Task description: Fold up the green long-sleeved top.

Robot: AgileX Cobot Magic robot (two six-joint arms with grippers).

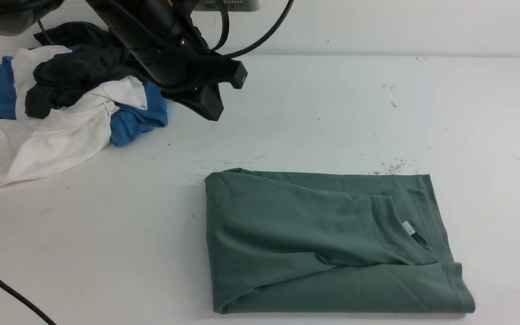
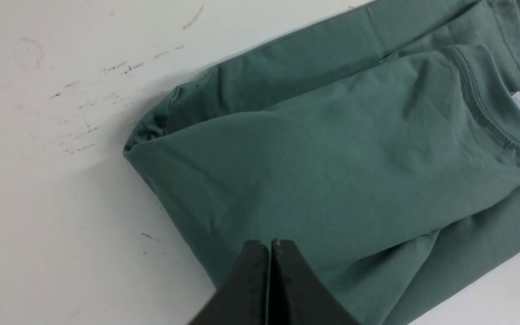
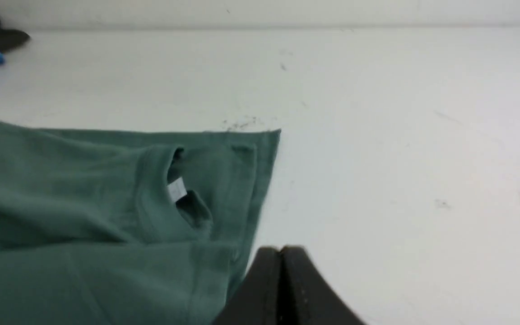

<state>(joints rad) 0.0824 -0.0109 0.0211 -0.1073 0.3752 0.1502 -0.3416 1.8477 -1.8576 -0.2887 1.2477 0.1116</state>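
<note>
Front view: large muted sage-green cotton long-sleeved top [image 1: 332,243] lying flat on the white tabletop [image 1: 106,234] as a folded rectangle, long axis running side to side, ribbed neck and small white neck label [image 1: 408,228] toward its right end. Heap of blue, white and dark grey garments [image 1: 57,108] well apart from the top, beyond its left end. Black left gripper [image 1: 212,106] hanging above the table beyond the top's far left corner, between heap and top, touching neither; right gripper not visible here. Left wrist view: left gripper [image 2: 270,246] with fingers pressed together on nothing, looking down on the top's [image 2: 332,158] left end and folded corner. Right wrist view: right gripper [image 3: 281,249] likewise closed and empty, just beside the top's [image 3: 106,216] right edge, label [image 3: 177,189] close by. Judged from this: fold looks nearly or wholly finished; each arm nearest its own end of the long axis, the right apparently the closer for any last fold across it.
</note>
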